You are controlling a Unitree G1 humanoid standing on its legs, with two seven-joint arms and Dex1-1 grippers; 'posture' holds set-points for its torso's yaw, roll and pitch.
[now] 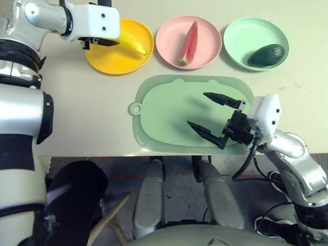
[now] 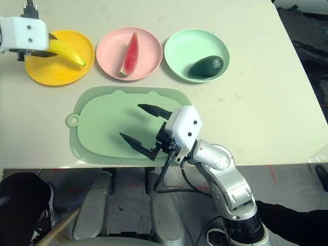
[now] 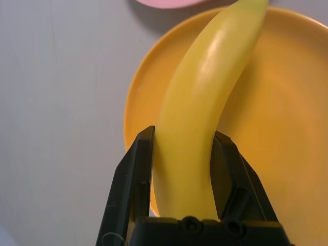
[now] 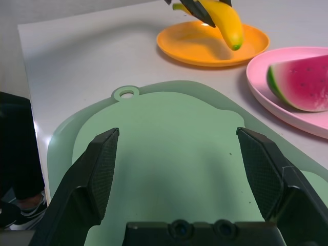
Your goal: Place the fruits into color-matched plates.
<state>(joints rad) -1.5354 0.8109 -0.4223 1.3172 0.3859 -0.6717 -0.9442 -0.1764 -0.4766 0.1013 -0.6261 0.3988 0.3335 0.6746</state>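
My left gripper [image 1: 100,42] is shut on the stem end of the yellow banana [image 1: 134,43], which slants over the yellow-orange plate [image 1: 118,66]; its free end points down at the plate. In the left wrist view, both black fingers [image 3: 134,169] press the banana [image 3: 200,102] from either side. The watermelon wedge [image 1: 188,43] lies in the pink plate [image 1: 168,31]. The dark avocado [image 1: 266,55] rests in the mint green plate [image 1: 243,33]. My right gripper [image 1: 197,109] hovers open over the pale green cutting board [image 1: 159,107], holding nothing.
The three plates stand in a row along the far side of the white table [image 1: 82,113]. The cutting board, with its handle hole [image 1: 135,108], lies near the front edge. Bare table lies left and right of the board.
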